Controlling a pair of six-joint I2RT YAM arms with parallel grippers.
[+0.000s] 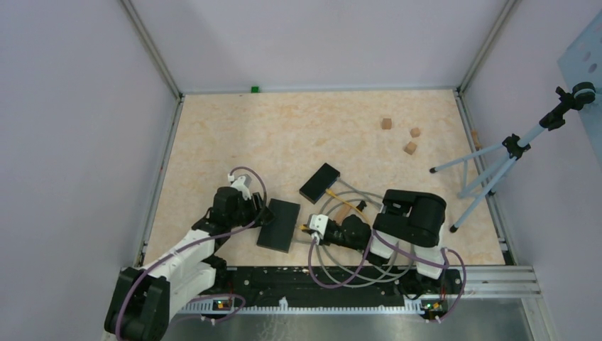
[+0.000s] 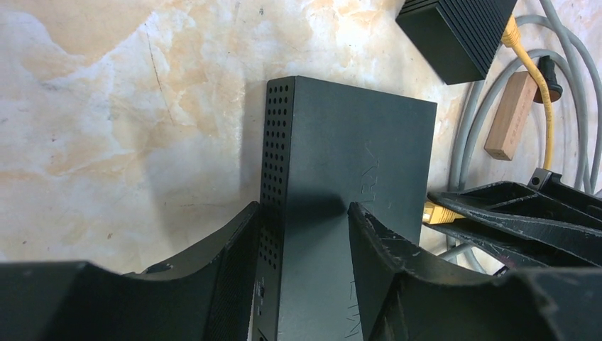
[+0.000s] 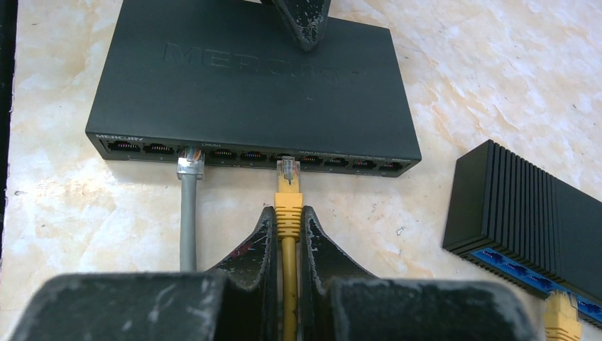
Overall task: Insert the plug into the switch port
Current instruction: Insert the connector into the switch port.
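Observation:
The switch (image 1: pixel 278 226) (image 2: pixel 355 142) (image 3: pixel 248 85) is a flat black box lying on the table, its port row facing my right arm. My left gripper (image 1: pixel 264 212) (image 2: pixel 304 207) straddles its left edge, one finger against the perforated side and the other on the top face; that fingertip (image 3: pixel 305 21) shows in the right wrist view. My right gripper (image 1: pixel 312 229) (image 3: pixel 287 209) is shut on the yellow plug (image 3: pixel 288 192) (image 2: pixel 436 212) by its boot. The plug's clear tip sits at the mouth of a middle port. I cannot tell how deep it is.
A grey cable's plug (image 3: pixel 190 165) sits in a port further left. A second black switch (image 1: pixel 319 182) (image 3: pixel 525 213) lies behind to the right with a yellow cable in it. Grey cable loops (image 1: pixel 341 273), a wooden block (image 2: pixel 512 114), small wooden cubes (image 1: pixel 386 123) and a tripod (image 1: pixel 497 163) are nearby.

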